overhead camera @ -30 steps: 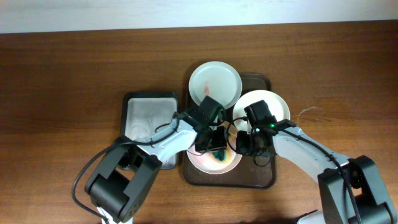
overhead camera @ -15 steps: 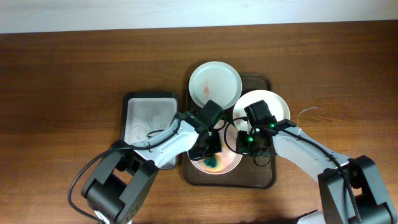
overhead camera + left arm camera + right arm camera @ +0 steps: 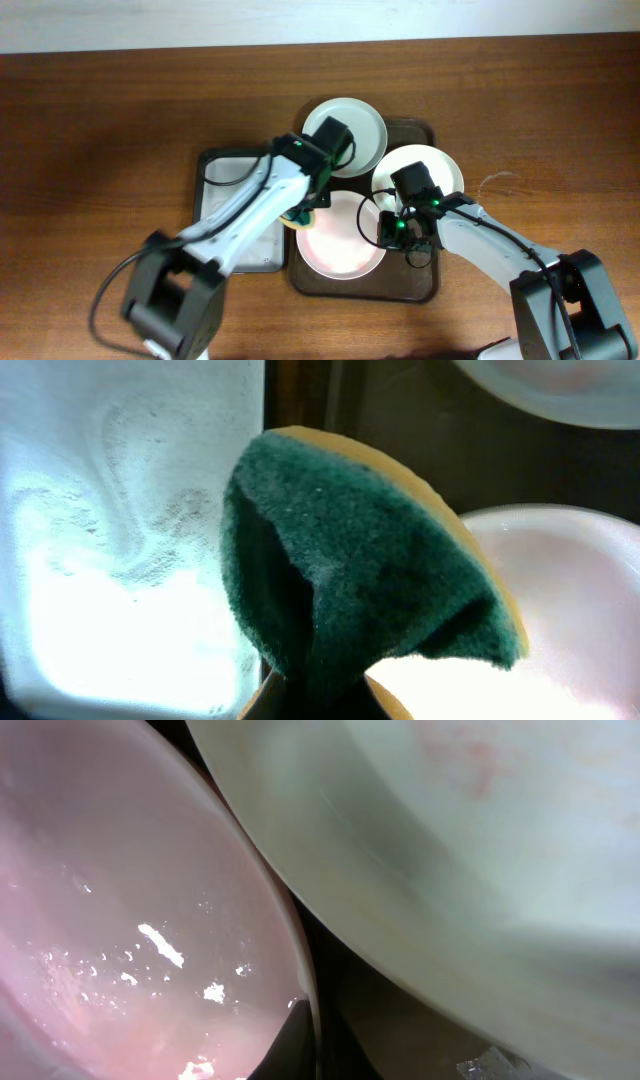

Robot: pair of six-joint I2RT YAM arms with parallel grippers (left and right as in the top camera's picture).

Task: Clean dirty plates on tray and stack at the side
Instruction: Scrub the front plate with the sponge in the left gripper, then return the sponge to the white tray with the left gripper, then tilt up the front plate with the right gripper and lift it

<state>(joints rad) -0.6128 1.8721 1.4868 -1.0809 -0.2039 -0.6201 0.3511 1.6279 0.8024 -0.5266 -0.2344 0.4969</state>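
Note:
Three plates lie on the dark brown tray (image 3: pixel 415 290). The front plate (image 3: pixel 340 245) is wet with a pink film; it also shows in the right wrist view (image 3: pixel 130 920). My right gripper (image 3: pixel 388 232) is shut on its right rim (image 3: pixel 305 1010). A second plate (image 3: pixel 432 168) sits at the right, seen close in the right wrist view (image 3: pixel 480 850). A third plate (image 3: pixel 358 122) with a red smear is at the back. My left gripper (image 3: pixel 300 212) is shut on a green-yellow sponge (image 3: pixel 360 560), held over the tray's left edge beside the front plate (image 3: pixel 560 610).
A smaller grey-white tray (image 3: pixel 235 215) with soapy foam (image 3: pixel 120 540) sits left of the brown tray on the wooden table (image 3: pixel 120 110). My left arm reaches across this grey-white tray.
My left gripper lifted the sponge off the front plate and moved it left and back to the tray's left edge. The green patch on the plate is gone. The right gripper stayed on the rim.

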